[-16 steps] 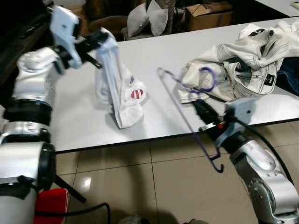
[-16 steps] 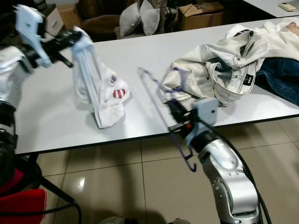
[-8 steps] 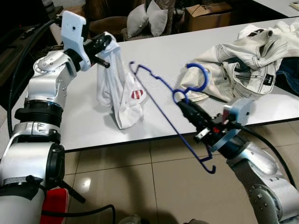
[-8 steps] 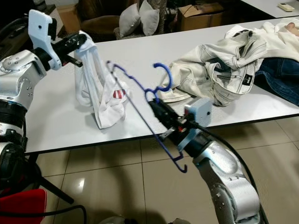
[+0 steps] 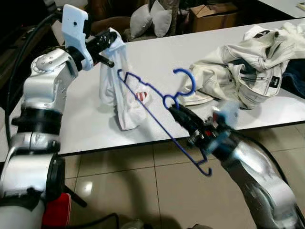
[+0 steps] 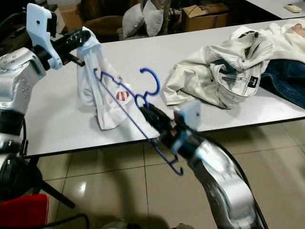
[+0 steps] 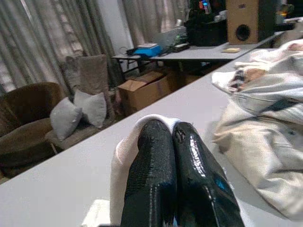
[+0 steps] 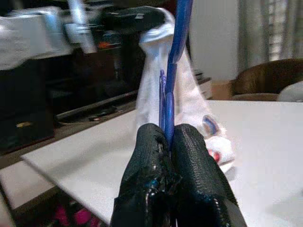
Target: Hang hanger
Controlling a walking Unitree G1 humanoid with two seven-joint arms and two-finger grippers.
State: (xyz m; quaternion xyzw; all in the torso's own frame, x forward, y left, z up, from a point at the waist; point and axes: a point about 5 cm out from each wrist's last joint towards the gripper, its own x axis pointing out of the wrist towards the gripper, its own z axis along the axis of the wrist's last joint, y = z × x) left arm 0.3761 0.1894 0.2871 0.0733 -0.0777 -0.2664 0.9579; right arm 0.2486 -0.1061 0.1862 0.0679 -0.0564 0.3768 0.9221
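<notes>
Left gripper (image 5: 110, 40) pinches the top of a white T-shirt (image 5: 125, 95) and holds it up over the white table (image 5: 162, 52), near its front edge. Right gripper (image 5: 177, 114) is clamped on a blue hanger (image 5: 152, 102) just below its hook, at the front edge beside the shirt; a pale denim jacket (image 5: 243, 67) lies heaped toward the right end.

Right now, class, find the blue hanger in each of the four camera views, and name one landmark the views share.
Left eye view: blue hanger runs diagonally at centre, held by the right gripper.
Right eye view: centre-left, in front of the white garment.
Left wrist view: not in it; the left gripper pinches white cloth.
Right wrist view: upright at centre, between the black fingers.
Shared landmark: the white garment.
</notes>
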